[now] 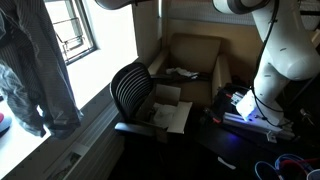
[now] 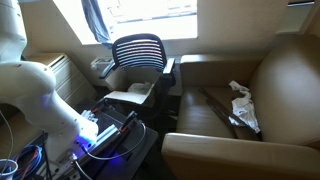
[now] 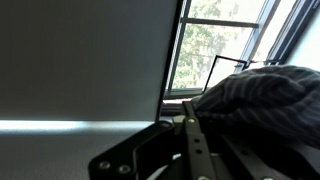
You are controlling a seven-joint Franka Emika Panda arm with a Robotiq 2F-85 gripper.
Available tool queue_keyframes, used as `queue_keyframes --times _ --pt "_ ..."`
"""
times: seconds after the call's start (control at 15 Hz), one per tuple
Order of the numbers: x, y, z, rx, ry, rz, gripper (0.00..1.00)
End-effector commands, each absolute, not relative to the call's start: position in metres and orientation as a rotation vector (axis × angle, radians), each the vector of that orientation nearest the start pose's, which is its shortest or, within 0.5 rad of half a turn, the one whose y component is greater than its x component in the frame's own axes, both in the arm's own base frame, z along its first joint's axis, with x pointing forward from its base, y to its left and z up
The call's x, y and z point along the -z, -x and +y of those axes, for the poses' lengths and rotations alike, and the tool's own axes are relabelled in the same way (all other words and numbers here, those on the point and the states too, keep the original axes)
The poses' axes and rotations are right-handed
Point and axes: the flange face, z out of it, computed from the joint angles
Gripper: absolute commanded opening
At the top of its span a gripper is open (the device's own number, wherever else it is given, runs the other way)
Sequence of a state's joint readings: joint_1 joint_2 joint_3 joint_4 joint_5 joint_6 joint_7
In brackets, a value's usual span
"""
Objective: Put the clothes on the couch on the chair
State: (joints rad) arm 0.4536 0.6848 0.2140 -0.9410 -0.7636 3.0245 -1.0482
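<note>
Daylight from a window (image 3: 220, 45) is seen beyond the tool (image 3: 192, 125), whose jaws are fully closed. A dark striped garment (image 3: 265, 100) is bunched right at the tool's tips and appears to be pinched there. In both exterior views it is seen hanging down before the window, with the tool itself cut off above. Well below the tool, the chair (image 1: 130, 90) is seen with an open cardboard box (image 1: 168, 108) on its seat. Farther from the tool, a pale garment (image 2: 242, 105) is seen lying on the couch (image 2: 275, 70).

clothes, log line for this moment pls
clothes on couch | cardboard on chair | end effector shut | striped cloth beside it, grip unclear
</note>
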Motion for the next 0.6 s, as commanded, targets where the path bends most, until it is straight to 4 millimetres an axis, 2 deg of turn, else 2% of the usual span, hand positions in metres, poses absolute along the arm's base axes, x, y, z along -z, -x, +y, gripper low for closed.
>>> queue_keyframes --times 0.0,0.13,0.33,0.53 --pt "-0.641 -0.635 0.432 -1.386 -0.886 1.731 0.00" --pt "-0.637 -0.651 0.406 -1.319 -0.914 1.698 0.00" --pt "-0.640 -0.682 0.351 -1.151 -0.991 1.606 0.00" --pt "-0.640 -0.696 0.303 -0.963 -1.053 1.562 0.00"
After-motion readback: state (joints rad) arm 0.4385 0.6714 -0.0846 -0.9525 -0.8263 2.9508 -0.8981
